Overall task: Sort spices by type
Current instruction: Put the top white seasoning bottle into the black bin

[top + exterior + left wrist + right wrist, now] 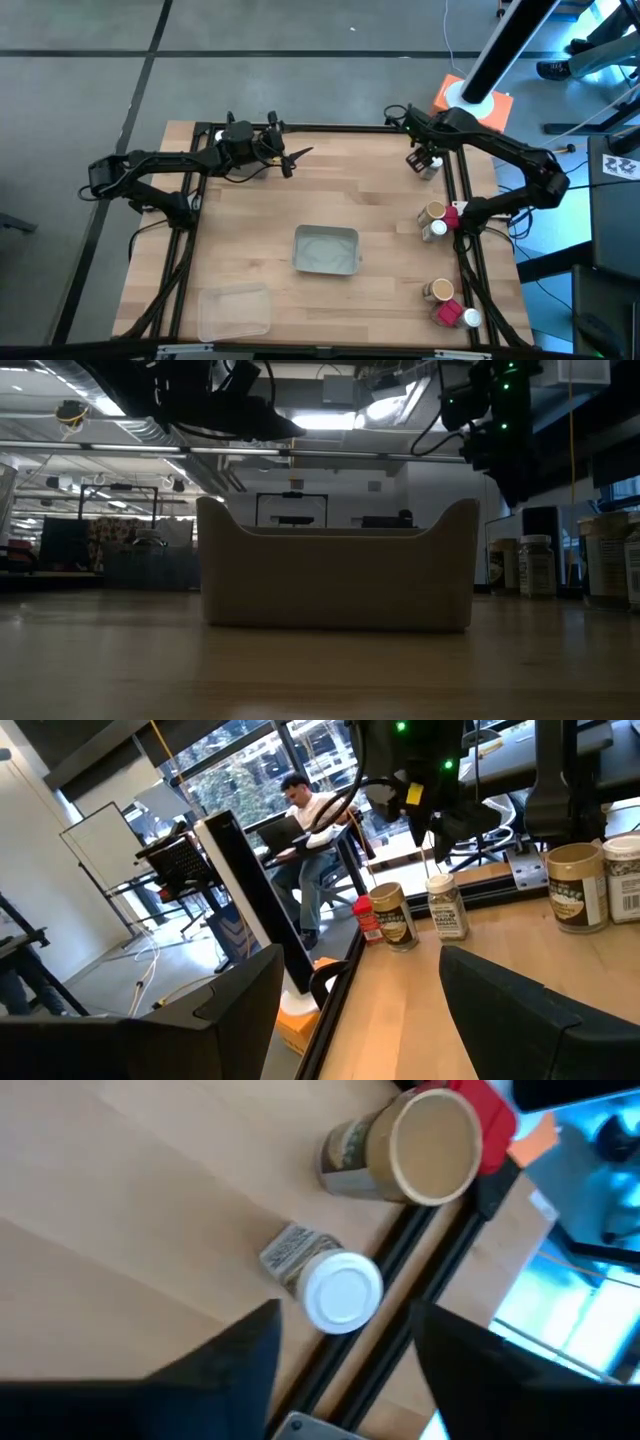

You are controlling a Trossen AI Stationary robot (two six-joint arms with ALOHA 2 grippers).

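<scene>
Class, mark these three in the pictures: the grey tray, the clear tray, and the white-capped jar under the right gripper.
grey tray (326,264), high view, its near rim.
clear tray (234,312), high view, its floor.
white-capped jar (341,1291), right wrist view, its cap.

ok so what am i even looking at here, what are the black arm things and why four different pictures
They are two robot arms at a wooden table, filmed by four cameras: one overhead, one at table height, one on each wrist. The left gripper waits open near the far edge, holding nothing. The right gripper hovers over a white-capped jar at the far right; its fingers stand apart, and nothing looks held. More spice jars cluster along the right edge. A grey tray sits mid-table, a clear tray near the front.
</scene>
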